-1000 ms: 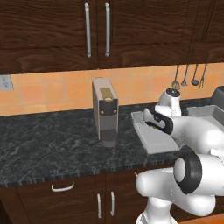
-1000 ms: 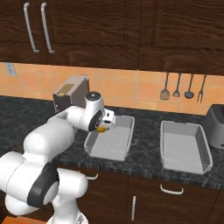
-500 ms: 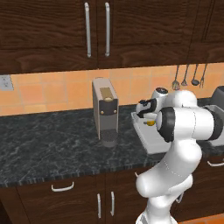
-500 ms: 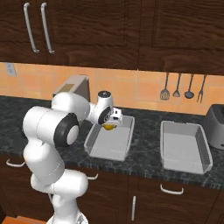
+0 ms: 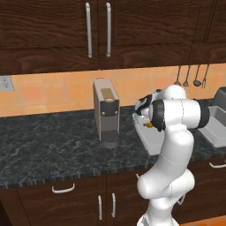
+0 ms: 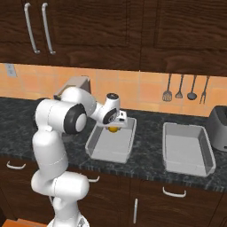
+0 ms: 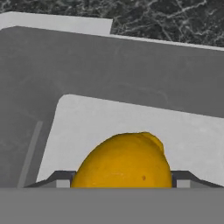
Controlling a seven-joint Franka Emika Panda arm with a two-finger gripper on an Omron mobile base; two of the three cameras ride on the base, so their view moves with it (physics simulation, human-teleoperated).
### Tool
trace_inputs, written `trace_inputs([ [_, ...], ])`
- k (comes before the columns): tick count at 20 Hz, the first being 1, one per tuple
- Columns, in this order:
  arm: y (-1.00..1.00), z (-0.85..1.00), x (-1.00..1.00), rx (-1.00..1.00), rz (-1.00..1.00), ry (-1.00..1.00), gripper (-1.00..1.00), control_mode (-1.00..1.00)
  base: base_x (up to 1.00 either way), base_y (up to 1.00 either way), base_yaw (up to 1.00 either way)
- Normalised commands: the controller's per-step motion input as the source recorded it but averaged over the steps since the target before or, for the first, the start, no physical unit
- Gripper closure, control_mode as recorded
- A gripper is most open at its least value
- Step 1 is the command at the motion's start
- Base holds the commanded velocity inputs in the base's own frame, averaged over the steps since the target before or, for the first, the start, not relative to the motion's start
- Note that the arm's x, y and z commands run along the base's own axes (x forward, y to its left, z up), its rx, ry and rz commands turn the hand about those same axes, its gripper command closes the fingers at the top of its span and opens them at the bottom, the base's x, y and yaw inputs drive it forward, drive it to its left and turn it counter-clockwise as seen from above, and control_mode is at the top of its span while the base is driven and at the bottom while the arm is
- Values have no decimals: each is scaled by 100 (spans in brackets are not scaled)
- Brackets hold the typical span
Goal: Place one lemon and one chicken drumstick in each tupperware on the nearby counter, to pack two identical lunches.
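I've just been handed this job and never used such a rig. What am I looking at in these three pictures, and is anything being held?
The white machine is a robot arm on a drivable base in a simulated kitchen. Two pictures come from cameras on the base, behind the arm to its left and right. The third looks along the end effector from the hand.

On the dark counter stand a coffee machine, two grey tupperwares and a toaster. The end effector grips a lemon over the left tupperware, near its back wall. The right tupperware looks empty.
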Motion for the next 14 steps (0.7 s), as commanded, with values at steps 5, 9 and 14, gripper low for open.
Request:
trace_inputs([
  [5,0,-50,1,0,0,9,100,-100,0,0,0],
  [9,0,-23,-18,0,0,1,-100,-100,0,0,0],
  [14,0,-5,-79,0,0,-1,-100,-100,0,0,0],
])
